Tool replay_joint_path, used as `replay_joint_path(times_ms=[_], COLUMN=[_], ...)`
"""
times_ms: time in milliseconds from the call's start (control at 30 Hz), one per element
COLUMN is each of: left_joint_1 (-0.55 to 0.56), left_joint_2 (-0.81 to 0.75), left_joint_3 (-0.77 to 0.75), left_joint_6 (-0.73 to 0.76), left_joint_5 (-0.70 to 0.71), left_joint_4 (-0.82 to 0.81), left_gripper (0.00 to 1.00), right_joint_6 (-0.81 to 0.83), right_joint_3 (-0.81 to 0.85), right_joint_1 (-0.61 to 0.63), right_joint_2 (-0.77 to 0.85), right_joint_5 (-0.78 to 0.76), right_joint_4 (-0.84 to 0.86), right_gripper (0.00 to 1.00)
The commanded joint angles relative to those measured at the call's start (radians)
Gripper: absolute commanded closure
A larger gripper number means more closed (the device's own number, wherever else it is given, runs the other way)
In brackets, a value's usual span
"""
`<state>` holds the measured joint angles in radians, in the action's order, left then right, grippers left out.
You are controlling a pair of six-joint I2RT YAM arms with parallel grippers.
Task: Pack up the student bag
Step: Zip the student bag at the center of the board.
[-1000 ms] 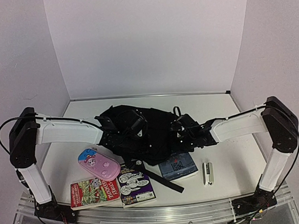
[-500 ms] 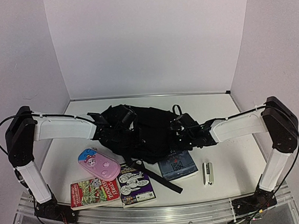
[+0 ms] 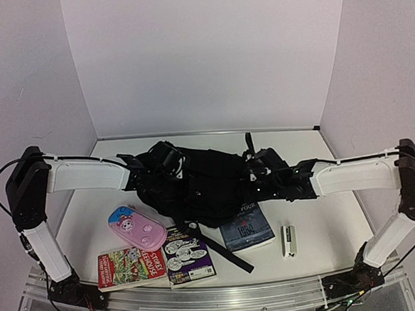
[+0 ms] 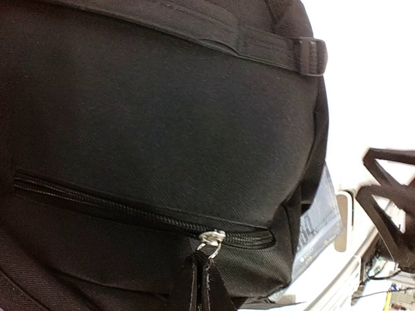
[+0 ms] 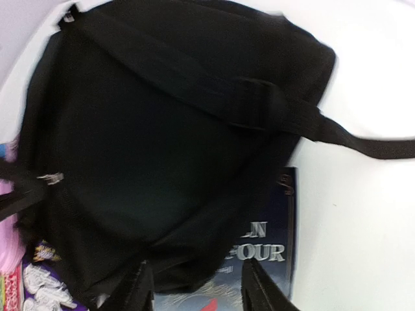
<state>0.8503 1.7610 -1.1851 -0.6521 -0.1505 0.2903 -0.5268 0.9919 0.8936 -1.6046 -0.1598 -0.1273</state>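
Observation:
The student bag (image 3: 209, 185), a soft black backpack, lies flat in the middle of the table. It fills the left wrist view (image 4: 162, 116) and most of the right wrist view (image 5: 155, 129). My left gripper (image 3: 166, 158) is at the bag's left end. Its fingers (image 4: 202, 285) are shut on the pull of a closed pocket zipper, just below the silver slider (image 4: 211, 238). My right gripper (image 3: 255, 168) hovers over the bag's right end. It (image 5: 198, 288) is open, with nothing between its fingers, above the bag's edge and a dark blue book (image 5: 269, 246).
The dark blue book (image 3: 247, 229) lies partly under the bag's near edge. A pink pencil case (image 3: 136, 227), two comic books (image 3: 188, 255) (image 3: 131, 266) and a stapler (image 3: 290, 240) sit along the near side. A bag strap (image 3: 224, 247) trails toward the front edge.
My right gripper shut and then opened, and its arm stretched out lower to the right. My left gripper drew back and left with the zipper pull, and the bag shifted slightly away.

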Motion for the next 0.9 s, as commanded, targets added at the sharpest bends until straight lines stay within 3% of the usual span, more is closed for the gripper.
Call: replay_joint_path(times_ms=[0, 633, 767, 867], left_joint_1=[-0.005, -0.005, -0.005, -0.006], left_joint_2=[-0.063, -0.1, -0.097, -0.103], left_joint_3=[0.021, 0.057, 0.051, 0.052], left_joint_6=[0.028, -0.002, -0.001, -0.005], left_joint_5=[-0.093, -0.097, -0.094, -0.069], left_joint_4=[-0.063, -0.096, -0.091, -0.08], left_gripper=[1.0, 1.0, 1.0, 1.0], right_joint_6=[0.166, 0.278, 0.276, 0.26], right_joint_3=[0.079, 0.331, 0.345, 0.342], right_joint_1=[0.079, 0.101, 0.102, 0.103], right_joint_2=[0.033, -0.302, -0.331, -0.333], right_joint_5=[0.037, 0.09, 0.082, 0.03], right_joint_4=[-0.006, 0.021, 0.026, 0.028], right_gripper=[0.54, 0.61, 0.73, 0.94])
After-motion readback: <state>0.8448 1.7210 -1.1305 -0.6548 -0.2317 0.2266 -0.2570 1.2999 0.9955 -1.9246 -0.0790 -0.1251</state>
